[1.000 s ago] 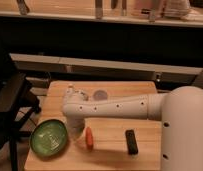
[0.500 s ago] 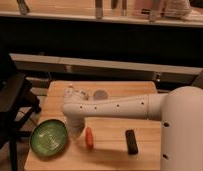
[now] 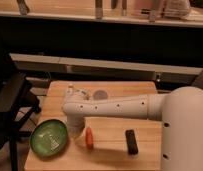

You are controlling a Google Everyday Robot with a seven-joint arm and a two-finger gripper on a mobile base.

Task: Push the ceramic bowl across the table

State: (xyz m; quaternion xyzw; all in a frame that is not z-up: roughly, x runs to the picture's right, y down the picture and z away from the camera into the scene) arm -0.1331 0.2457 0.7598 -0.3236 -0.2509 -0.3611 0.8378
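One ceramic bowl (image 3: 49,137) matters here: a wide, shallow green dish with a darker rim, sitting upright and mouth-up at the near left corner of the table (image 3: 115,90), close to both the left and the front edges. Being glazed ceramic, it is probably fairly heavy for its size, rigid, and brittle if it goes over an edge; the smooth glaze and the planked wood suggest it will slide readily once nudged. No lifting hold is called for. The sensible contact is low on the outer wall, on the side facing away from the intended travel, so the dish slides instead of tipping or spinning.

The bowl is round, so it has no long axis and no facing direction; only its opening points, straight up. Any side serves equally for a push.

The gripper (image 3: 75,131) hangs at the end of the white arm (image 3: 115,107), which reaches in from the right, and sits just beside the bowl's right rim; whether it touches the rim cannot be told. Its claw is pressed together, pinching nothing, which suits a blunt push.

An orange carrot-like item (image 3: 89,137) lies just right of the gripper, a black rectangular object (image 3: 131,141) further right, and a small pale cup (image 3: 99,94) well behind. From the bowl's corner position, open room lies toward the right and back; left or forward risks a fall.
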